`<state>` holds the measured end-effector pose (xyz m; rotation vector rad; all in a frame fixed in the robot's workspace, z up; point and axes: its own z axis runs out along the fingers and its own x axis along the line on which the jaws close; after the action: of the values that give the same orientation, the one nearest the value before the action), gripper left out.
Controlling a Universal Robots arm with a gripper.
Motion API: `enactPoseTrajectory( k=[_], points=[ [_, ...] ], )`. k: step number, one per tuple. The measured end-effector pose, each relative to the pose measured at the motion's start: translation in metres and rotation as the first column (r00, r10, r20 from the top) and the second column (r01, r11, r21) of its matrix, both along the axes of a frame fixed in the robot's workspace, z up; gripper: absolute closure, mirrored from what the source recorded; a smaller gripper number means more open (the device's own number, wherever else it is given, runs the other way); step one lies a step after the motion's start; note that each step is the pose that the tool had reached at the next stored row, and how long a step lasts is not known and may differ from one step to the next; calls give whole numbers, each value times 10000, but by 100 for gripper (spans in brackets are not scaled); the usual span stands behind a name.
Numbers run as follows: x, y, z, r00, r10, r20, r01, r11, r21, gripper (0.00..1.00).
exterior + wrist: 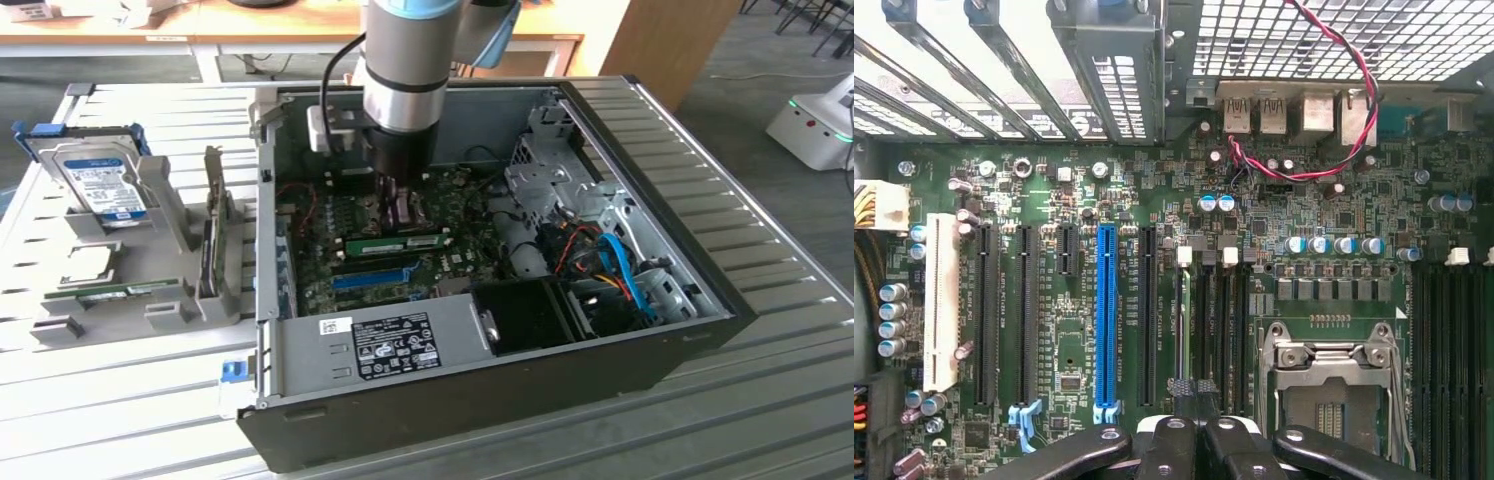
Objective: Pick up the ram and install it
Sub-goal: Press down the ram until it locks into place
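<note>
One robot gripper (pixel 404 208), its fingers together and holding nothing visible, hangs inside the open computer case (pixel 641 375) above the motherboard (pixel 1154 300), just beside the ram (pixel 395 243) standing on edge in a slot.

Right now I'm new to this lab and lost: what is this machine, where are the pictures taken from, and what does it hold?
It is a robot arm reaching into an open computer case on a slatted table. One picture comes from a camera off the arm, the other from its wrist, facing the motherboard. The gripper is shut, seemingly on nothing, close above the ram, a green stick in a slot. A hard drive stands beside the case.
</note>
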<state>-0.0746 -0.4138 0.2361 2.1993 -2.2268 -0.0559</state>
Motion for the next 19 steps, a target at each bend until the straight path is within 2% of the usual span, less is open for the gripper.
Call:
enactPoseTrajectory(
  k=[9,19],
  points=[
    [0,0,-69,10000,1,-1,-1,10000,-2,90],
    [-1,-3,-84,10000,-1,-1,1,10000,-3,90]
  ],
)
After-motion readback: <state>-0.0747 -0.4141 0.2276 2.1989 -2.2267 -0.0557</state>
